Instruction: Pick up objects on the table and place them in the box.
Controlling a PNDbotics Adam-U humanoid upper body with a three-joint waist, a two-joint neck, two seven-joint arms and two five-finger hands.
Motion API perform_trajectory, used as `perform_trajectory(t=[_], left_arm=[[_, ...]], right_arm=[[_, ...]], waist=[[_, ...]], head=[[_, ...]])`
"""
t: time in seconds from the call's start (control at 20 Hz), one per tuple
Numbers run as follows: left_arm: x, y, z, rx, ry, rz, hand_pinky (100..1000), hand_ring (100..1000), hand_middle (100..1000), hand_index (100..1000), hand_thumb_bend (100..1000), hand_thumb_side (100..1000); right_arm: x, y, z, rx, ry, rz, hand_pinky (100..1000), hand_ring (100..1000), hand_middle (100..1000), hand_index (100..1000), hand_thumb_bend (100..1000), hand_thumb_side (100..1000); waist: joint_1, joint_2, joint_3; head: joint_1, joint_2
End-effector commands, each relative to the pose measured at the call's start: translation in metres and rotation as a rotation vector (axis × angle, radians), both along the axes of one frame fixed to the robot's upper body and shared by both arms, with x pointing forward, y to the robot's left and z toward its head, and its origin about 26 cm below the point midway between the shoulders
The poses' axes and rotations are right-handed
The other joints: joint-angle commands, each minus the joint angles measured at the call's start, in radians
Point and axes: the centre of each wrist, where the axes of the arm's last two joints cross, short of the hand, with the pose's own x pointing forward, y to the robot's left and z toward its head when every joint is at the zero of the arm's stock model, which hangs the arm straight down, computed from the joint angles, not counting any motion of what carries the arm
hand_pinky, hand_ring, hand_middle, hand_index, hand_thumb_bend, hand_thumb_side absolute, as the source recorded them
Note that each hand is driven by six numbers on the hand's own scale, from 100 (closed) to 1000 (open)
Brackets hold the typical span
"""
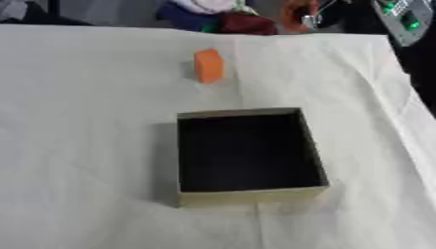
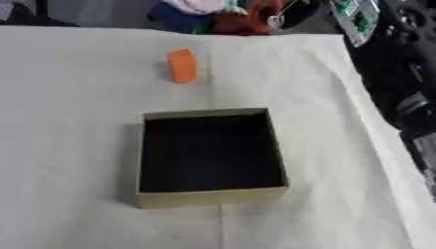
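Note:
An orange block point(image 1: 208, 65) stands upright on the white cloth-covered table point(image 1: 85, 121), a little beyond the box. The box point(image 1: 252, 195) is an open, tan-walled square with a dark inside, and nothing shows in it. It sits near the middle of the table, closer to me than the block. My right hand shows in both views.
Beyond the table's far edge lies a heap of coloured cloth items point(image 1: 223, 14). A grey device with green lights point(image 1: 404, 18) is at the far right corner. The table's right edge point(image 2: 374, 121) drops off to dark equipment.

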Motion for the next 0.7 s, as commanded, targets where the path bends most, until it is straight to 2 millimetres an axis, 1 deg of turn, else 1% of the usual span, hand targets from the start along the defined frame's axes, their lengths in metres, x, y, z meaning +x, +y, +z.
perform_trajectory(t=[0.05,0.35,0.7], left_arm=[[-0.003,0.006,0.010,0.033,-0.026,0.019,583,575,650,777,100,718],[-0.002,0.006,0.011,0.034,-0.028,0.016,583,576,650,777,100,717],[-0.002,0.005,0.011,0.035,-0.028,0.010,583,575,651,776,100,717]], right_arm=[[-0.023,-0.002,0.028,-0.008,-0.058,0.059,762,694,497,620,100,100],[-0.060,0.021,0.029,0.021,-0.066,0.171,768,699,505,632,100,100],[-0.094,0.058,0.018,-0.008,-0.076,0.312,765,706,507,635,100,100]], waist=[[0.002,-0.028,-0.005],[0.004,-0.033,-0.016],[0.010,-0.036,-0.026]], head=[[0.009,0.009],[0.021,0.019],[0.026,0.033]])
